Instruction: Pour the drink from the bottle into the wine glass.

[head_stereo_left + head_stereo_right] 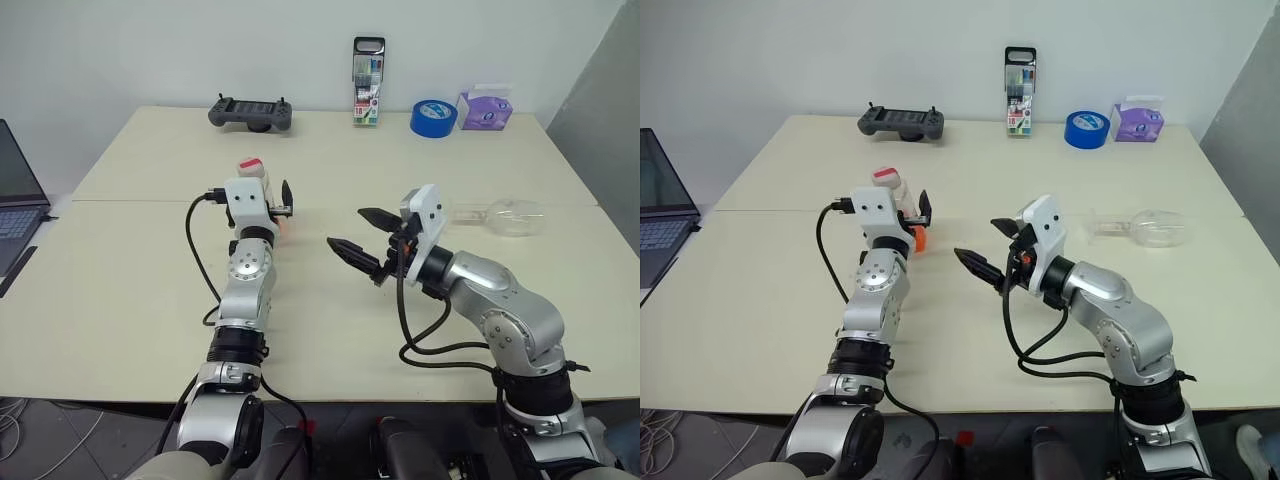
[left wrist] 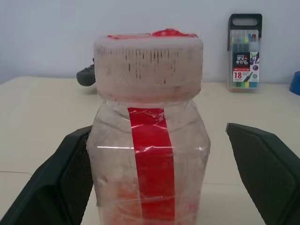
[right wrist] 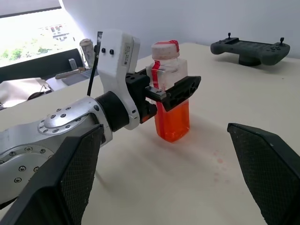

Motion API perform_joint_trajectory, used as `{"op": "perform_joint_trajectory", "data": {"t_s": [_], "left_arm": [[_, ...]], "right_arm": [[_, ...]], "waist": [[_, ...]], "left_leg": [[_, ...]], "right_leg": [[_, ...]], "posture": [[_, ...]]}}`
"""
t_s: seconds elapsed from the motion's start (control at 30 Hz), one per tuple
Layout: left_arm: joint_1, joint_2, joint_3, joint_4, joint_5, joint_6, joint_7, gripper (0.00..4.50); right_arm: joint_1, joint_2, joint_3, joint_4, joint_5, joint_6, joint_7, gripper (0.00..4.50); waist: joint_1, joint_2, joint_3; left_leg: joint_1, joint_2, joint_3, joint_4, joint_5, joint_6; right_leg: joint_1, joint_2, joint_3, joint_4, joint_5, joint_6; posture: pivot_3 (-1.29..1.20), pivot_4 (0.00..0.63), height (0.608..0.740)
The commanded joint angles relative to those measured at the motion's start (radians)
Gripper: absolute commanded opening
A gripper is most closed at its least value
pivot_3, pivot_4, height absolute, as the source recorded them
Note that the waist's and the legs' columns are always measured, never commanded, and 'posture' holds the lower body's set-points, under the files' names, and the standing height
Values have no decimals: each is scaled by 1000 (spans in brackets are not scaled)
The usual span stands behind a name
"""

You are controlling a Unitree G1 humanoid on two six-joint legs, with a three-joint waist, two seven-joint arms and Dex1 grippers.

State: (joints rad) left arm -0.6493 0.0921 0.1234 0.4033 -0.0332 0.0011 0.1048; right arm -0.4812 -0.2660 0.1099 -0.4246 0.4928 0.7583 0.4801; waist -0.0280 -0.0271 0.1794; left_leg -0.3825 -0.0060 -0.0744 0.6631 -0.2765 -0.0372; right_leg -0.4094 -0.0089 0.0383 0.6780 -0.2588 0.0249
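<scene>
The bottle point(image 3: 171, 101) stands upright on the table, left of the middle, with its pink-red cap point(image 1: 250, 166) on. The orange-red drink point(image 3: 173, 119) fills its lower half. My left gripper point(image 2: 154, 133) is open around the bottle's body, one finger point(image 2: 65, 173) close against its side and the other point(image 2: 262, 164) standing apart. The wine glass point(image 1: 505, 217) lies on its side at the table's right. My right gripper point(image 1: 347, 228) hovers open and empty between the bottle and the glass, pointing toward the bottle.
Along the table's far edge are a dark game controller point(image 1: 251, 112), a marker pack point(image 1: 367, 82) standing upright, a blue tape roll point(image 1: 433, 118) and a purple tissue pack point(image 1: 485, 110). A laptop point(image 1: 15, 200) sits beyond the table's left edge.
</scene>
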Motion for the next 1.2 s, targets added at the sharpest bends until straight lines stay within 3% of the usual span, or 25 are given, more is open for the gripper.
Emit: {"op": "perform_joint_trajectory", "data": {"t_s": [0.03, 0.07, 0.33, 0.63, 0.77, 0.93, 1.2], "left_arm": [[-43, 6, 4, 1, 7, -49, 6, 4488], [-45, 8, 4, 7, 8, -55, 5, 4488], [-66, 30, 11, 63, 8, -87, 5, 2108], [-35, 58, 5, 48, -1, -90, -39, 2030], [0, 77, -39, -65, -76, -69, -233, 2012], [118, 179, -109, -293, -215, 31, -573, 1995], [193, 262, -150, -520, -388, 231, -814, 1977]], "right_arm": [[2, 1, 6, -38, -1, -26, 0, 4500], [3, 1, 7, -37, -4, -28, -3, 4500], [-4, 12, 6, -34, -1, -31, -16, 4500], [-22, -4, -2, -31, -11, -27, -18, 4500], [-91, -23, -41, -53, 24, 42, -40, 4500], [-185, -38, -83, -146, 106, 191, -94, 4500], [-219, -10, -72, -184, 104, 380, -251, 4500]], "waist": [[0, 0, 0], [0, 0, 0], [0, 0, 0], [-1, 0, 0], [-2, 0, 0], [-2, 1, 1], [-3, 1, 1]], "left_leg": [[0, 0, 0, 0, 0, 0], [0, 0, 0, 0, 0, 0], [0, 0, 0, 0, 0, 0], [0, 0, 0, 0, 0, 0], [0, 0, 0, 0, 0, 0], [-2, 1, -1, -1, 1, -1], [-2, 0, -1, -1, 1, -1]], "right_leg": [[0, 0, 0, 0, 0, 0], [0, 0, 0, 0, 0, 0], [0, 0, 0, 0, 0, 0], [0, 0, 0, 0, 0, 0], [-1, 0, 0, 0, 0, 0], [-2, -2, 0, -1, 0, 0], [-2, -5, 0, 0, 0, 0]], "posture": [[0, 150, 740], [0, 150, 740], [0, 150, 740], [0, 150, 740], [0, 150, 740], [0, 150, 740], [0, 150, 740]]}}
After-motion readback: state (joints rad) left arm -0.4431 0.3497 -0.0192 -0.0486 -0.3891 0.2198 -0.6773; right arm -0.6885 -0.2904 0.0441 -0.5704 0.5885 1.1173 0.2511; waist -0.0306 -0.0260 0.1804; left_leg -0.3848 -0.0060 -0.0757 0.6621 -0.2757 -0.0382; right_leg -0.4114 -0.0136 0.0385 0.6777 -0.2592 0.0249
